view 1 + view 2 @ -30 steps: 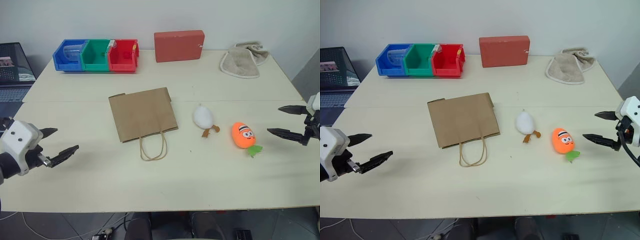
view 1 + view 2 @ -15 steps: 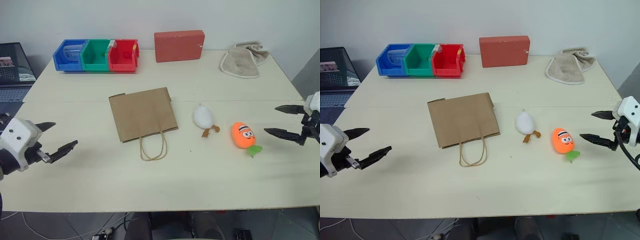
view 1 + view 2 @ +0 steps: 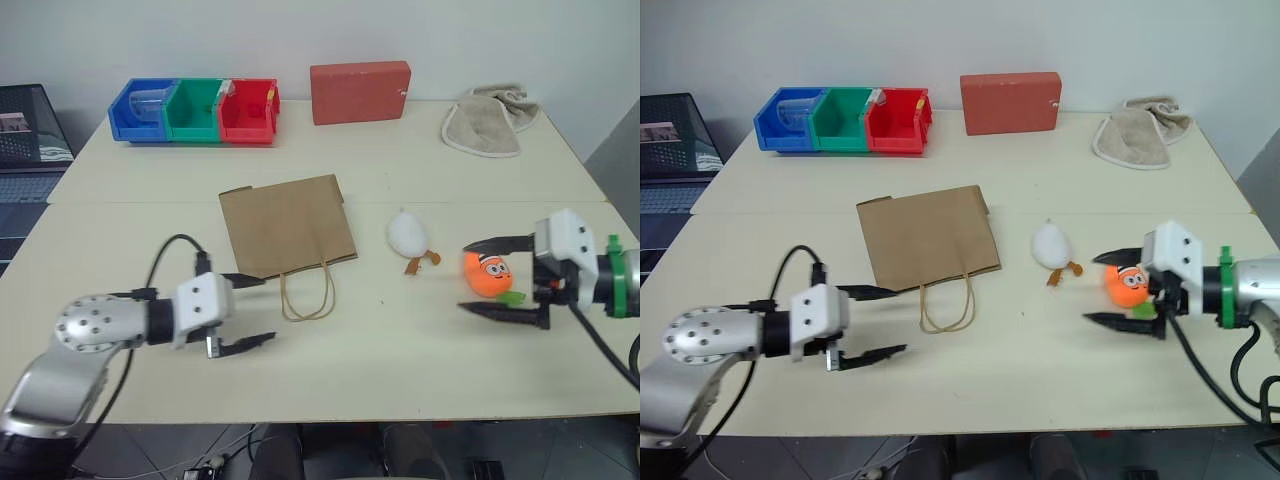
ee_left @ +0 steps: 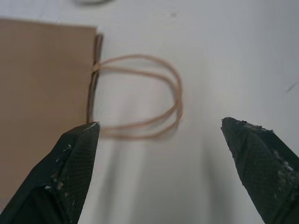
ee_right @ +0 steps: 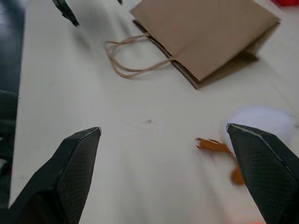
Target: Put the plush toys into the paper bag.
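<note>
Nearest me, my left gripper (image 3: 243, 312) hung low over the table (image 3: 420, 370), jaws spread wide and empty, pointing at the cord handles (image 3: 306, 293) of the bag (image 3: 288, 226). The bag lay flat on its side, mouth and handles toward me, so nothing could go in until that mouth was lifted. Over on the other side my right gripper (image 3: 489, 277) was just as wide open, holding nothing, its fingers still above the carrot (image 3: 486, 274) and not closed on it. Just past that, between carrot and bag, sat the white bird (image 3: 407, 232), orange feet poking toward me, well clear of both grippers. My read: this was the reach, both toys out on the table and none bagged. To do it well, I judged the right should settle lower so the fingers met the carrot's plump middle, not the green leaves, and squeeze gently since the thing is soft. The left would do best hooking the upper handle or the top lip of paper alone; pinching both layers would keep the bag sealed. At the far edge stood the bins (image 3: 195, 110), the red box (image 3: 360, 92) and the towel (image 3: 487, 120), none of my business.
</note>
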Available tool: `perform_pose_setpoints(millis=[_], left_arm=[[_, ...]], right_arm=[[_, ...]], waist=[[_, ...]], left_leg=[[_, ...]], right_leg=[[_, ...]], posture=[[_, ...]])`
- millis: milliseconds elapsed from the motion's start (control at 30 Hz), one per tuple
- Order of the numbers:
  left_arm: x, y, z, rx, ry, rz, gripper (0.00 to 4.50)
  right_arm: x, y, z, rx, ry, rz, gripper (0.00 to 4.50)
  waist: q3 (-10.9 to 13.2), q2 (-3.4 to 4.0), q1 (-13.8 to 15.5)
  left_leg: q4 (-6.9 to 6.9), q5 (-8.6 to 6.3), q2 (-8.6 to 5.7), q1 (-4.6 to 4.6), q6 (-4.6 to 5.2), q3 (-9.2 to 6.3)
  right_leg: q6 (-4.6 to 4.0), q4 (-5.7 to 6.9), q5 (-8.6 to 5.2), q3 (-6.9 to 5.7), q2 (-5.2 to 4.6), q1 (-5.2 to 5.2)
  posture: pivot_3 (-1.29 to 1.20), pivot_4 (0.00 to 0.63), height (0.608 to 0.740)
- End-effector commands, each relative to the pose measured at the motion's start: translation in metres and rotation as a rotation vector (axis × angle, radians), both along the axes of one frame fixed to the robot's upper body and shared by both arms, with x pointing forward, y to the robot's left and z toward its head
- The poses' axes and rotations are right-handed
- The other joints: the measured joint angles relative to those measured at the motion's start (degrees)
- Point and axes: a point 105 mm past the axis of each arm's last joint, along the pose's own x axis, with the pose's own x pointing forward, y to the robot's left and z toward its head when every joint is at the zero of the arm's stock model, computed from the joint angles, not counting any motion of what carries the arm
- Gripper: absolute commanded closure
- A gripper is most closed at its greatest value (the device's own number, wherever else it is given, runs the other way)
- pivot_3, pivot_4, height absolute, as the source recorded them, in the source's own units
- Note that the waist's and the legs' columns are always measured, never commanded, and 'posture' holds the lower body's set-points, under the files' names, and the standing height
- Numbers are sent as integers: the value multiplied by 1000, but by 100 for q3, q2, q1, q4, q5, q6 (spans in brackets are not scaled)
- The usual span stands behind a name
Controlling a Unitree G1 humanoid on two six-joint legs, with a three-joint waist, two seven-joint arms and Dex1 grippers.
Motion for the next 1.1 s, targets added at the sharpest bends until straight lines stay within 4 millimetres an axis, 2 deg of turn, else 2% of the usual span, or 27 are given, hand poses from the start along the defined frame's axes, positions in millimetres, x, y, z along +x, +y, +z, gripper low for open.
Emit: perform_pose_setpoints(millis=[33,200,433,533,900,933,1100], left_arm=[[9,1,-2,37,-52,-22,49],[12,-6,-14,31,-19,-58,49],[15,-11,-20,31,-24,-77,49],[18,-7,-32,45,-9,-72,646],[28,-8,-55,65,-1,-91,4236],[28,-8,-56,64,-1,-94,4462],[26,-11,-62,71,11,-124,4462]], right_arm=[[-4,13,6,26,-25,20,0],[-5,20,4,43,-16,22,0],[-8,25,3,57,-6,36,0],[-9,28,2,64,-2,46,0],[-8,29,6,70,-14,48,0],[-8,29,6,69,-15,49,0],[-9,28,5,70,-14,43,0]], waist=[[0,0,0],[0,0,15],[0,0,52],[0,0,62],[-1,0,103],[-1,-1,103],[-6,2,109]], left_leg=[[-1,0,0,-1,0,0],[0,0,-1,-4,0,-1],[0,0,-1,-4,0,-6],[0,0,-1,-3,0,-6],[4,1,-2,-2,1,-10],[4,1,-2,-2,1,-11],[5,1,-2,-2,1,-13]], right_leg=[[0,0,0,0,0,-2],[0,0,0,-1,0,-2],[0,1,0,-5,0,-2],[0,1,0,-5,0,-2],[0,2,0,-10,0,4],[0,2,0,-11,0,4],[0,2,0,-11,0,6]], posture=[[0,150,740],[0,150,740],[0,150,740],[0,150,740],[0,150,740],[0,150,740],[0,150,740]])
